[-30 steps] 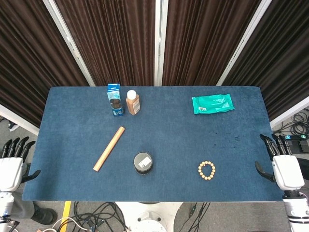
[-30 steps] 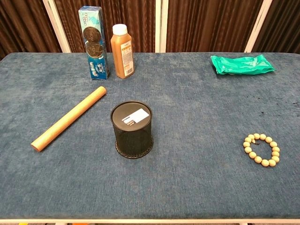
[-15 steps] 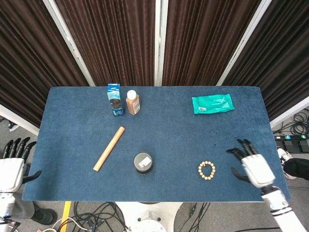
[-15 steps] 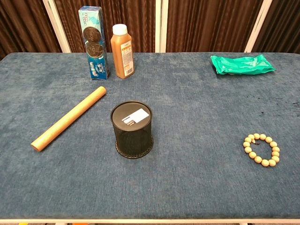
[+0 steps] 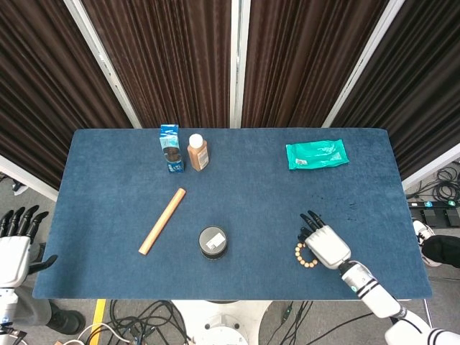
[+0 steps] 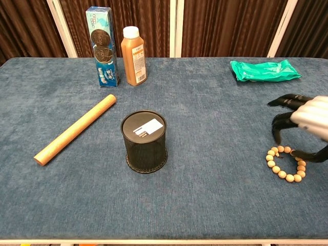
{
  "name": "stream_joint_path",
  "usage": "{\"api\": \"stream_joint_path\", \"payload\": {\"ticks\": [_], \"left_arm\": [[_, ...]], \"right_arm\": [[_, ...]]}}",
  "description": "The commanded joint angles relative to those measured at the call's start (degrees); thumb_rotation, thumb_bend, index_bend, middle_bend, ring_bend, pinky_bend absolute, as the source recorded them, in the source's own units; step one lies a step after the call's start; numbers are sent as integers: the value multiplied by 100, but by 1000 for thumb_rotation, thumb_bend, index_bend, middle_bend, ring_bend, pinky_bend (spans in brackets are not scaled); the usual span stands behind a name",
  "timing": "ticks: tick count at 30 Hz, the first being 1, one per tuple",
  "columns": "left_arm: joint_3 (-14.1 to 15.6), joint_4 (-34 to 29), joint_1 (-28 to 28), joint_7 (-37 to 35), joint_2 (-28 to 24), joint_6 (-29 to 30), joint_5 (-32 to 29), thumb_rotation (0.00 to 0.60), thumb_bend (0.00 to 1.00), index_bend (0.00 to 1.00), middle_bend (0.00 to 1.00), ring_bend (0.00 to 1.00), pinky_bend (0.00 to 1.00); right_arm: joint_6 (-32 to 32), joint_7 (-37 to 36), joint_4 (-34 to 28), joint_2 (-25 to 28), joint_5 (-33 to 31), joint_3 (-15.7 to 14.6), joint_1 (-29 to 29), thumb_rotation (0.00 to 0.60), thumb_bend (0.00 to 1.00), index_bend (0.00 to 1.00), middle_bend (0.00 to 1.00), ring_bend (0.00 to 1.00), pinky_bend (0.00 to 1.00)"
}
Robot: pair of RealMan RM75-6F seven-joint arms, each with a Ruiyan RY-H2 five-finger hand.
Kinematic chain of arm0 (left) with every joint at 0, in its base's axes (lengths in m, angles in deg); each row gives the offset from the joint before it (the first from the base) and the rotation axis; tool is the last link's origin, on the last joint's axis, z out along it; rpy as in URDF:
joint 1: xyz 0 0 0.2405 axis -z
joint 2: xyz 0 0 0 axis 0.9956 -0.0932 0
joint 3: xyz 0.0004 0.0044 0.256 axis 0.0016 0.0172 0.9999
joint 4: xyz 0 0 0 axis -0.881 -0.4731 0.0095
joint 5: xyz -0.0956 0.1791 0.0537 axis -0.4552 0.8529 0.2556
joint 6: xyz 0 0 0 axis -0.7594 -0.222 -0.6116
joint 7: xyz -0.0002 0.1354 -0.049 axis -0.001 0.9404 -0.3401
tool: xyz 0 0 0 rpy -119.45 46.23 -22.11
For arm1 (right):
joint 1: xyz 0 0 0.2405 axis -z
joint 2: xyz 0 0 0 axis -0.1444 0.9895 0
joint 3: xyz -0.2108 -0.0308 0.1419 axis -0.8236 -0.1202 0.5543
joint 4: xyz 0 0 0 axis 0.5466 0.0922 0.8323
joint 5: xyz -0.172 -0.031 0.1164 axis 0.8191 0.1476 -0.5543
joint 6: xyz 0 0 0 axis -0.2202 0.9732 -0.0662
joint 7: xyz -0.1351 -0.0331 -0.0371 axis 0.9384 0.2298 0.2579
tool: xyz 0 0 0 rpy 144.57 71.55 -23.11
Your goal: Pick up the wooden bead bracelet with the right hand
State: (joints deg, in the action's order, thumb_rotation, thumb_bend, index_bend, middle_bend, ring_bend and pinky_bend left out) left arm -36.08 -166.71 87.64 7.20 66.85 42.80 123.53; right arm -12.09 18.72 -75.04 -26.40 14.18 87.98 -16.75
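Chest view: my right hand point(image 6: 303, 123) has swept in at lower right, fingers spread and empty, above the wooden bead bracelet point(image 6: 285, 165), ready to grasp.

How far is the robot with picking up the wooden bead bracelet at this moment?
Done: the right hand is above the wooden bead bracelet, fingers spread and pointing nearly level. In hand: the descent toward the beads; the chest view shows no grip, and the bracelet lies flat on the table. Left: closing the fingers on it and lifting. The left hand waits beside the table's edge.
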Motion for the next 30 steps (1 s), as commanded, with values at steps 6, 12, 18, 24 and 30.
{"api": "stream_joint_path", "payload": {"ticks": [6,12,18,24,30], "left_arm": [[-5,70,-14,-95,17,-2,-10,600,0,173,83,13,16],[-1,157,-26,-192,47,3,1,600,0,174,83,13,16],[5,249,-51,-296,73,18,4,600,0,174,83,13,16],[14,344,-78,-401,109,33,11,600,0,173,83,13,16],[13,407,-101,-484,120,67,31,600,0,173,83,13,16]], "right_arm": [[-402,254,851,-677,312,-154,-80,600,190,464,361,9,25],[-616,257,1286,-942,409,-267,-66,600,178,471,363,9,25],[-780,185,1710,-1187,470,-404,-18,600,245,499,363,9,26],[-911,129,2051,-1349,491,-521,47,600,339,536,363,20,26],[-1400,-223,2211,-1401,472,-412,81,600,539,738,427,116,42]]}}
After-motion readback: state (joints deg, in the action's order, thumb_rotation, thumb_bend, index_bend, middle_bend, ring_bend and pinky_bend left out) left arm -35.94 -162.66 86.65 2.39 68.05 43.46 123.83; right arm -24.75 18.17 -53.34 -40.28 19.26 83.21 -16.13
